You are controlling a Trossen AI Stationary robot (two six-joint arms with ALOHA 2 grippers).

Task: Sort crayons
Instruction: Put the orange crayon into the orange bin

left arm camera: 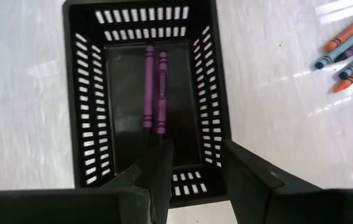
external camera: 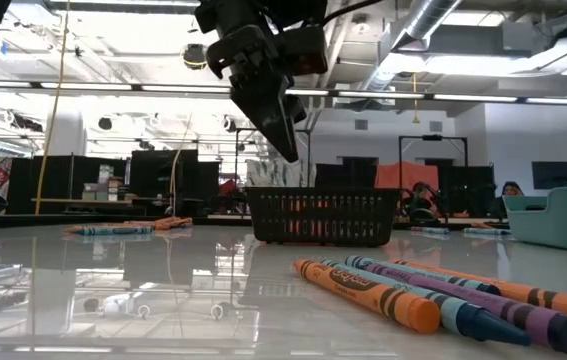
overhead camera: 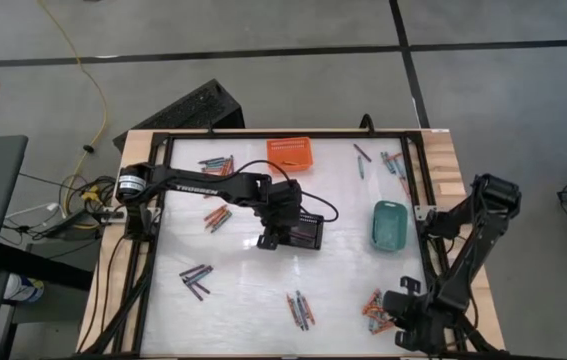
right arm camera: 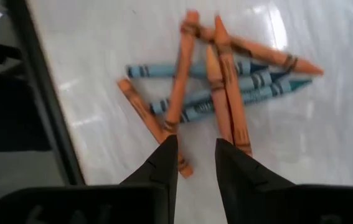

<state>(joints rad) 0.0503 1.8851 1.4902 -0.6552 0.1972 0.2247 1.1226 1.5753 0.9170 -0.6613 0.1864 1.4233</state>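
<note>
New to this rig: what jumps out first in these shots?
The left hand hangs open over the black basket mid-table, with two purple crayons lying side by side inside. At the near right corner, the right hand hovers low over a crossed pile of orange and blue crayons. Orange and teal baskets sit farther back.

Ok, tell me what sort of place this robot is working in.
Probably a robotics lab or workshop in an open office hall: bare ceiling ducts and strip lights, rows of desks with dark monitors behind the table, and loose cables on the concrete floor.
</note>
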